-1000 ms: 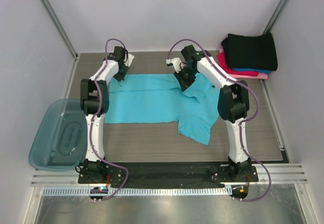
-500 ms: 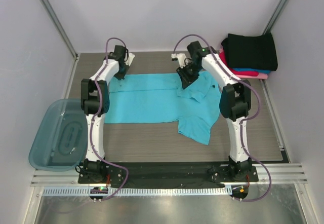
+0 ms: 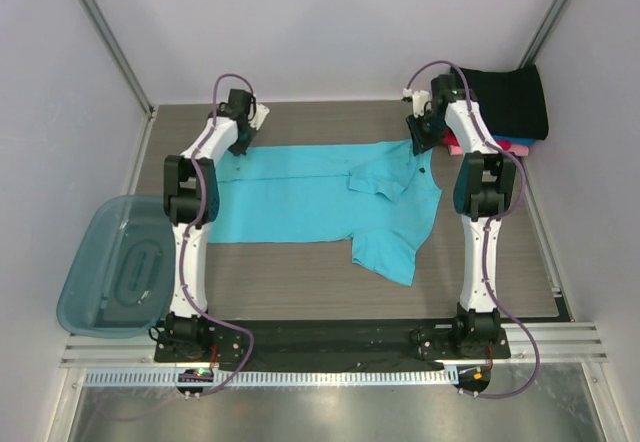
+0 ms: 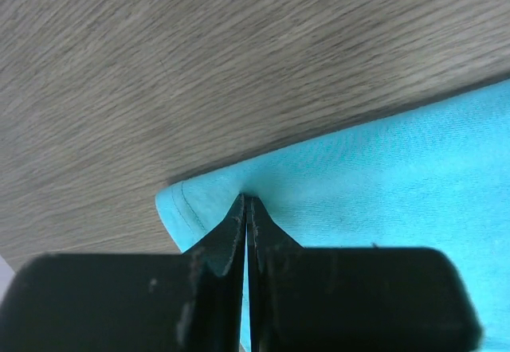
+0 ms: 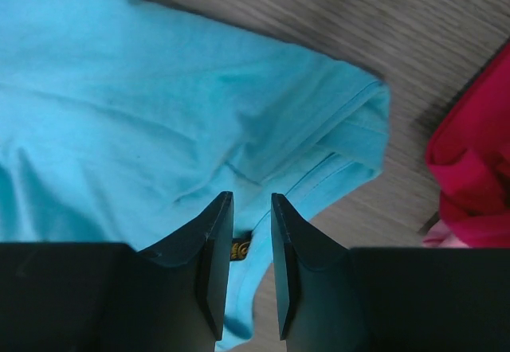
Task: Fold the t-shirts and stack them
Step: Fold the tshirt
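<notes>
We are viewing a soft, rumpled turquoise t-shirt (image 3: 300, 197) on a woodgrain table (image 3: 300, 272). The left gripper (image 4: 245, 201) is pinching its edge. The right gripper (image 5: 251, 201) is hovering with fingers parted, beside folded shirts (image 3: 495, 102).

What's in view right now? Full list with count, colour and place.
turquoise t-shirt: 1, turquoise, lying across the middle of the table, flat on the left and rumpled at the right end
folded t-shirts: at least 3, black on top with blue and pink/magenta edges showing beneath, stacked at the far right corner
plastic bin: 1, translucent blue-grey, on the table at its left edge, near side
table: 1, grey-brown wood grain, under everything
left arm: 1, white and black, jaws shut on the turquoise t-shirt's far left corner
right arm: 1, white and black, jaws slightly open and holding nothing, above the shirt's far right end beside the stack
</notes>
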Available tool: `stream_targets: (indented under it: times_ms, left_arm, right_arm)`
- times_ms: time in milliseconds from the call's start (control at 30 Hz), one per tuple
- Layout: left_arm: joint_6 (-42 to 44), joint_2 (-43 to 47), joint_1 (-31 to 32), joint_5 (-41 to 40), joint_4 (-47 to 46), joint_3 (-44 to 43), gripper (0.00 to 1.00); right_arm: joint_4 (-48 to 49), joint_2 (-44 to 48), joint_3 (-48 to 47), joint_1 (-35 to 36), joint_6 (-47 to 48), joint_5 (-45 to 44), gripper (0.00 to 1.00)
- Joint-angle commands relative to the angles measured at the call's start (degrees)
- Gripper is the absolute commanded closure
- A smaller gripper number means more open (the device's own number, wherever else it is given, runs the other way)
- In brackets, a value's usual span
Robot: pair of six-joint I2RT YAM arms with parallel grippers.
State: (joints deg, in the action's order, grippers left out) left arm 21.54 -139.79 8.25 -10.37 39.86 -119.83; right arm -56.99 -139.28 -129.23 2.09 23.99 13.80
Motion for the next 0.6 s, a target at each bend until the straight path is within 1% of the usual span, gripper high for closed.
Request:
stream_targets:
  times_ms: [0,167,333,500,567]
  left_arm:
    - [2.63,-2.16,-0.16,-2.11,-1.10,-1.02,0.99]
    - [4.03,-3.30,-0.17,-3.60,-1.53,-0.76,0.99]
    - [6.14,-6.36,-0.43,-5.62,-1.89,-1.54,0.99]
    - [8.08,-9.01,-0.78,-7.20,-3.46,-5.15,1.00]
    - [8.52,-9.54,-0.78,-7.82,-4.26,-5.76,0.99]
  right_arm:
    - [1.97,-1.51,-4.10,-0.06,-0.08,-1.85,0.69]
    - [2.15,-4.32,-4.45,-0.07,1.40,-2.64,0.71]
    - [3.20,-8.10,-5.94,-0.15,4.31,-8.35,0.73]
    - [8.47,-11.36,-9.98,-0.15,6.77,-12.30,0.74]
    - [11.10,-12.94,-12.35,-0.15,7.30,-13.10,0.72]
